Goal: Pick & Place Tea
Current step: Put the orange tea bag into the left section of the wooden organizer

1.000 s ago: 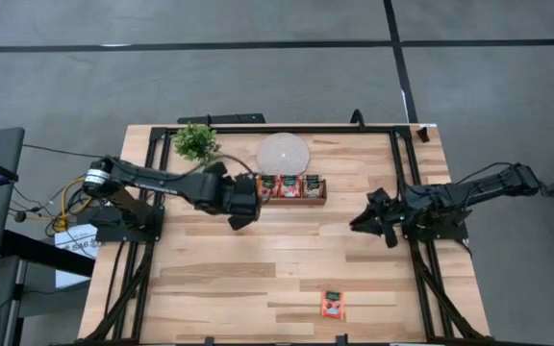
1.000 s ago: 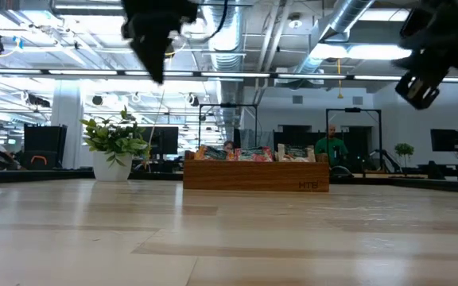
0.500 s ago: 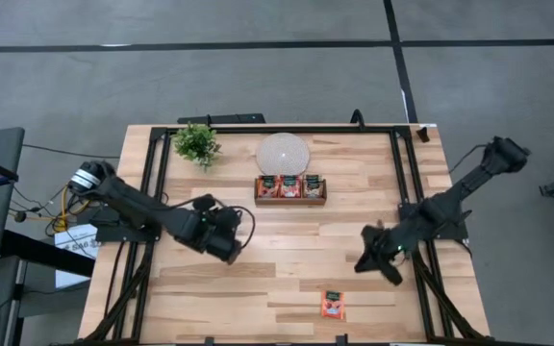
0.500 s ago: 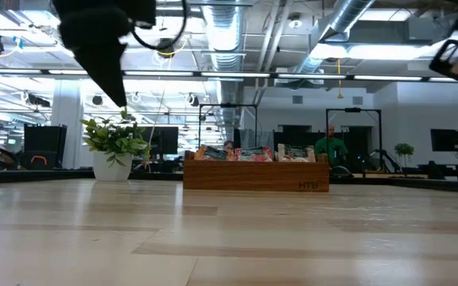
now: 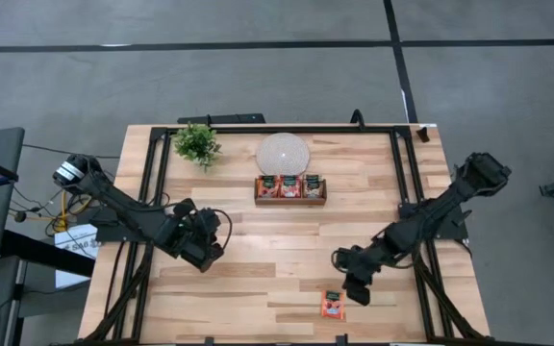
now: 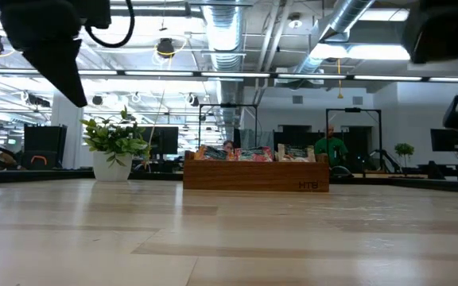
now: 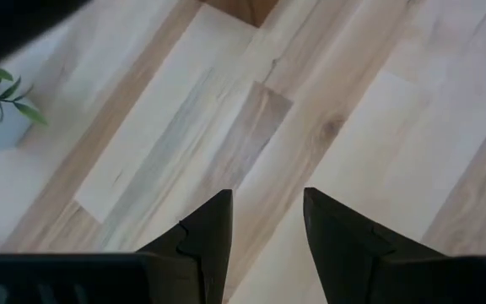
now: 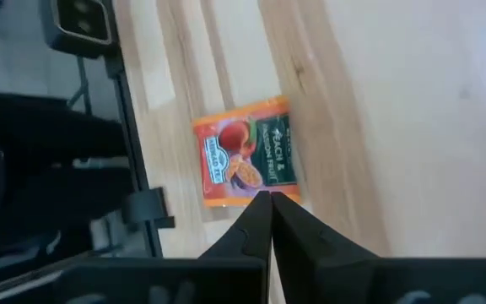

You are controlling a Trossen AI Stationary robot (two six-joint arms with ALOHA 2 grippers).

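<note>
From my remote seat, L to R: left gripper (image 5: 203, 252) hangs over bare wood at table's 9 o'clock, fingers (image 7: 212, 232) apart, nothing btwn them. Plant (image 5: 196, 142) sits at 11, white disc (image 5: 284, 153) at 12, tray (image 5: 289, 188) w/ sachets just below disc. Right gripper (image 5: 352, 285) is at 5 o'clock, fingers pressed together, holding nothing. Loose orange sachet (image 5: 333, 305) lies flat nr table's front edge, just past its tips. Nothing blocks the sachet.
</note>
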